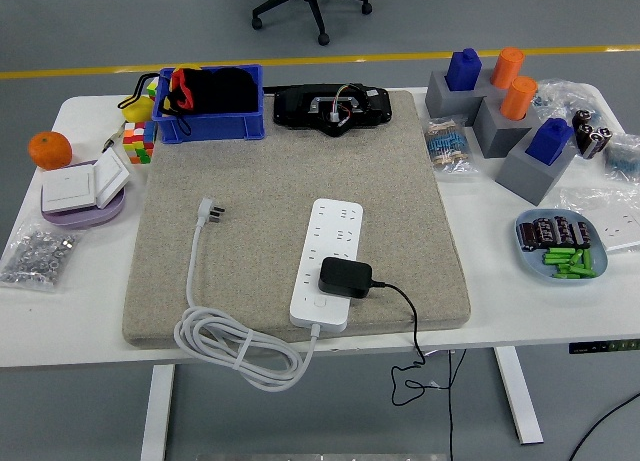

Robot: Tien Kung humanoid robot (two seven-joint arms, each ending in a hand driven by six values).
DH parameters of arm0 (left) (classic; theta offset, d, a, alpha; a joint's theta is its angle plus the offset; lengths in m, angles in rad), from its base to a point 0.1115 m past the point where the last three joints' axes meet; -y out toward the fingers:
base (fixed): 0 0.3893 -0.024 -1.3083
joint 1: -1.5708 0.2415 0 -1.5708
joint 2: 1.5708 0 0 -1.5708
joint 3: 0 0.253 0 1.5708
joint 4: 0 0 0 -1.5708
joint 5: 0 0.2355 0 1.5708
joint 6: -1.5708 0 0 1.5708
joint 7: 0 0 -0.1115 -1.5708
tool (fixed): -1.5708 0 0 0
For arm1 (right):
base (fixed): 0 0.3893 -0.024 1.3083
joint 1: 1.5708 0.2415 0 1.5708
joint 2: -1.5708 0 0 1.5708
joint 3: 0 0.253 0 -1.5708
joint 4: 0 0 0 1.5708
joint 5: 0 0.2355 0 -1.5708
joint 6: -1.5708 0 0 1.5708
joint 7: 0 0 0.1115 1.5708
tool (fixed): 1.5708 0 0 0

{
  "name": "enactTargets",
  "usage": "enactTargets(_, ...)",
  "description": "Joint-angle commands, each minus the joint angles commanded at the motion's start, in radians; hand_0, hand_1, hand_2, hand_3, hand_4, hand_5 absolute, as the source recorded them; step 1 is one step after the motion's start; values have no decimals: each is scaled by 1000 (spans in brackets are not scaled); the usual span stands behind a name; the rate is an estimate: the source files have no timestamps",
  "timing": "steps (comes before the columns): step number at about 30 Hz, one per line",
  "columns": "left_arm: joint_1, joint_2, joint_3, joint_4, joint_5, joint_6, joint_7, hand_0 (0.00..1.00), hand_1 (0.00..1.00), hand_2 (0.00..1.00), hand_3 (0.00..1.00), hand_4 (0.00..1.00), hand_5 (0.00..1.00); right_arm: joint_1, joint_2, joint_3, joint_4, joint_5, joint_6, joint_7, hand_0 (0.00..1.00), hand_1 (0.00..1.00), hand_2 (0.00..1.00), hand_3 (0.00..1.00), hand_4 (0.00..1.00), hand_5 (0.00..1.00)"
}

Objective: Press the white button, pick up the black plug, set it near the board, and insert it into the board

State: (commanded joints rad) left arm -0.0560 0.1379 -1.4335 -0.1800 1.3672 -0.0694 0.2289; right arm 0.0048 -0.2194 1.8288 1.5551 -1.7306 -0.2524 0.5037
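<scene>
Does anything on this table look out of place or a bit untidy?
Mostly tidy. The white power strip lies slightly askew on the beige felt mat, with the black plug adapter sitting on it. Its white cable coils over the table's near edge, and the adapter's black cord dangles off the front.

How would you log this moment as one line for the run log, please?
hands: none in view | black plug: on strip, near end | strip: on mat | white plug: loose on mat
</scene>
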Motion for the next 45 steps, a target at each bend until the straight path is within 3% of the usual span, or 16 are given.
enactTargets(11,-3,8,16,0,-4,0,-3,706,698,670,712,719,294,0,1,-5,0,1,0,-2,505,392,402,448,735,220)
enactTargets(17,-7,6,19,0,-4,0,-2,706,697,670,712,720,294,3,1,-5,2,43,-63,0,504,392,402,446,736,219)
enactTargets(27,48,-7,-15,0,16,1,8,707,697,670,712,720,293,-60,40,19,5,25,-39,-10,506,392,401,445,739,218)
enactTargets(45,33,-19,-47,0,21,3,13,706,697,670,713,720,294,-46,45,36,6,13,-18,-37,516,395,402,451,739,215)
